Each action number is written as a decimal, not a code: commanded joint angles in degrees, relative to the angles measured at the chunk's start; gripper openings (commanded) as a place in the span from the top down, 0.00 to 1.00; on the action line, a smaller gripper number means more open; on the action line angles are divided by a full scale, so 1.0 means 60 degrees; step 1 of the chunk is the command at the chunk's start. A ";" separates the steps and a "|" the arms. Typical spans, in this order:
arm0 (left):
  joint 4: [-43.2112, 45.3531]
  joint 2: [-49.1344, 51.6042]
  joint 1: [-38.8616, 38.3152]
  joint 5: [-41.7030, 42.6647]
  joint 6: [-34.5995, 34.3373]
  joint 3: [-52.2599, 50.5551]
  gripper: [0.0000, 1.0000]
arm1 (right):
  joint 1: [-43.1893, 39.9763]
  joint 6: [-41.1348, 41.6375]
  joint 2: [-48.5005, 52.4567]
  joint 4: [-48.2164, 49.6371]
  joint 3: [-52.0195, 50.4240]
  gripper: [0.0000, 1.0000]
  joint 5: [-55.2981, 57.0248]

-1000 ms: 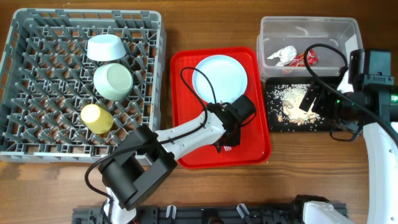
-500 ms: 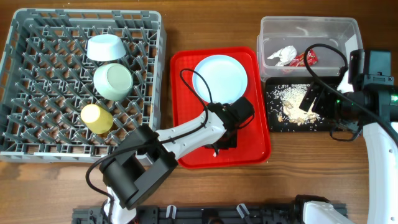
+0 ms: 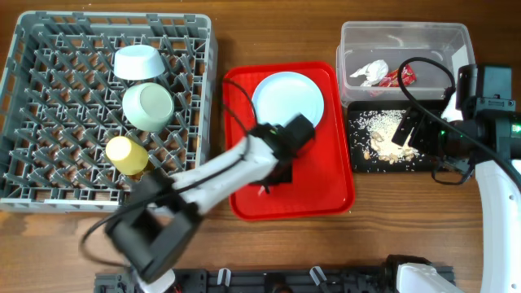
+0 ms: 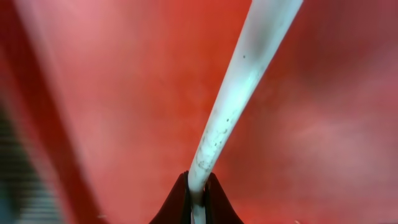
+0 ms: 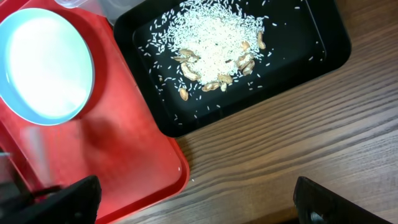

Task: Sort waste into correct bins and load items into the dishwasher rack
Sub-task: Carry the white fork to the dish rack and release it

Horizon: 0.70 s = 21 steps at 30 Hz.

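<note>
In the overhead view the left gripper [image 3: 281, 167] is seen low over the large red plastic serving tray [image 3: 326, 191], just below the round pale blue-white plate [image 3: 288, 99] that lies at the tray's far end; the fork itself is mostly hidden under the wrist. The large square grey pegged dishwasher rack [image 3: 65, 122] lies directly to the left of the tray and is much nearer this arm than the other. It holds the small white bowl [image 3: 140, 61], the pale green bowl [image 3: 148, 106] and the small yellow cup [image 3: 126, 155]. The clear plastic rectangular tub [image 3: 407, 32] holds the crumpled white tissue [image 3: 370, 72] and the red printed snack wrapper [image 3: 399, 77]. The shallow black rectangular tray [image 3: 423, 159] holds the loose beige food crumbs [image 3: 383, 138], and the right gripper [image 3: 404, 130] hangs above it. In the left wrist view the jaws are clamped on the end of the white plastic fork [image 4: 230, 106], whose long axis runs away from the fingertips, up and to the right, over red tray floor. In the right wrist view the right jaws are seen wide apart and empty. A carry leftward to the rack is judged the next move.
</note>
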 commanded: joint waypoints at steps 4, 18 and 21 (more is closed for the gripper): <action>0.0062 -0.2630 0.3231 -0.0488 0.2473 -0.0004 0.96 | -0.0040 -0.0124 0.0015 0.0000 0.0098 0.00 -0.0047; 0.0710 -0.1719 0.5781 -0.0379 0.3461 -0.0007 0.65 | -0.0036 -0.0120 0.0015 -0.0011 0.0098 0.00 -0.0051; 0.0750 -0.1723 0.5781 0.0033 0.3461 -0.0007 0.53 | -0.0040 -0.0120 0.0015 -0.0011 0.0098 0.00 -0.0051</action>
